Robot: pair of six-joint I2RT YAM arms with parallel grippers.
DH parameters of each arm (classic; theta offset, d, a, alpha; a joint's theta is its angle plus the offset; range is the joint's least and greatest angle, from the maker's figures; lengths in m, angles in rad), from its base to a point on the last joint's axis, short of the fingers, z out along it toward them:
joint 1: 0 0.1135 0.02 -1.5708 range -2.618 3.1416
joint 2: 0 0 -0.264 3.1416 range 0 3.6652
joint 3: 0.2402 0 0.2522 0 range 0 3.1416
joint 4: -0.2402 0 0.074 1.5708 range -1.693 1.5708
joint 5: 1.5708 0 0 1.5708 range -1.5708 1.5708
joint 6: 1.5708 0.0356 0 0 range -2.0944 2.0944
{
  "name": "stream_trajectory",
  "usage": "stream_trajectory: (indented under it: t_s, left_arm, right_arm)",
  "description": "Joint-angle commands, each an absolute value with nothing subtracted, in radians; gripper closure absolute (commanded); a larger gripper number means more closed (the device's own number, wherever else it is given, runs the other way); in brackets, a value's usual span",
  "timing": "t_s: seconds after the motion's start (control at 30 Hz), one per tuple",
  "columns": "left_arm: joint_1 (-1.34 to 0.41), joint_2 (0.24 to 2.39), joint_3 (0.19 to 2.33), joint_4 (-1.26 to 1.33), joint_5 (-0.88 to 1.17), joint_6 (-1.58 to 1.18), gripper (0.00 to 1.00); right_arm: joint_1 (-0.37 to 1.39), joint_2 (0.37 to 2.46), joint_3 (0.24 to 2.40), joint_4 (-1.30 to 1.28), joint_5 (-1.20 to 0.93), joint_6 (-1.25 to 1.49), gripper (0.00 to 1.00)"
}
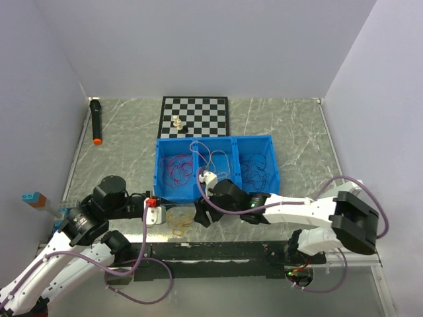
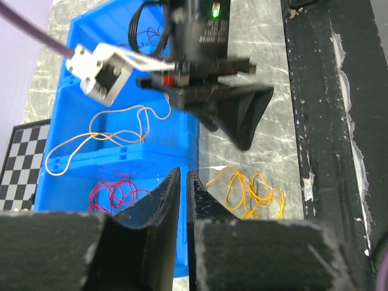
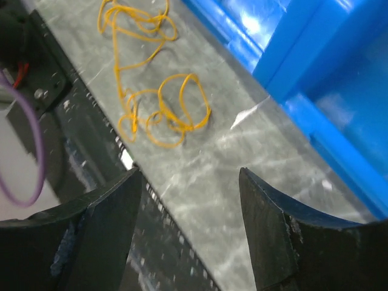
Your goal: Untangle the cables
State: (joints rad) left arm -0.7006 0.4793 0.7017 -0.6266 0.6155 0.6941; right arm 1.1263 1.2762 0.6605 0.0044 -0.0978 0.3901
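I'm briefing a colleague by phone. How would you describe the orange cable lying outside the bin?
Find the blue three-compartment bin mid-table. Before its near wall, on bare grey table, lies a loopy orange cable. The other cables all sit inside compartments.

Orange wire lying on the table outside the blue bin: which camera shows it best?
The right wrist view: the orange wire lies in the frame's upper left, every loop distinct. The left wrist view shows it smaller, beside the blue bin. The top view gives only a faint tangle.
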Motion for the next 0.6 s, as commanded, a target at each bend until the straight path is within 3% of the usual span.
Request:
stream_trajectory:
  t_s: [0.0,0.2,0.33,0.47,0.5,0.53,0.57]
  left_arm:
    - [-0.695,0.469,0.727,-0.643,0.627,0.724,0.86]
    - [-0.695,0.453,0.723,-0.627,0.63,0.69,0.85]
    - [-0.695,0.448,0.723,-0.621,0.629,0.684,0.85]
    - [-0.695,0.451,0.719,-0.618,0.626,0.68,0.85]
    - [-0.695,0.448,0.71,-0.612,0.624,0.677,0.85]
    - [-0.696,0.446,0.704,-0.603,0.627,0.669,0.84]
    - [-0.695,0.443,0.692,-0.586,0.629,0.652,0.84]
  right_arm:
    - [1.138,1.357,0.673,0.227,-0.045,0.4,0.28]
    - [1.138,1.5,0.715,0.319,-0.037,0.396,0.28]
    - [1.137,1.575,0.756,0.328,-0.038,0.391,0.36]
    - [1.138,1.563,0.769,0.328,-0.011,0.382,0.66]
    - [1.146,1.507,0.759,0.304,0.027,0.373,0.86]
    - [1.153,1.465,0.758,0.276,0.053,0.367,0.97]
    - [1.163,1.41,0.756,0.249,0.073,0.356,1.0]
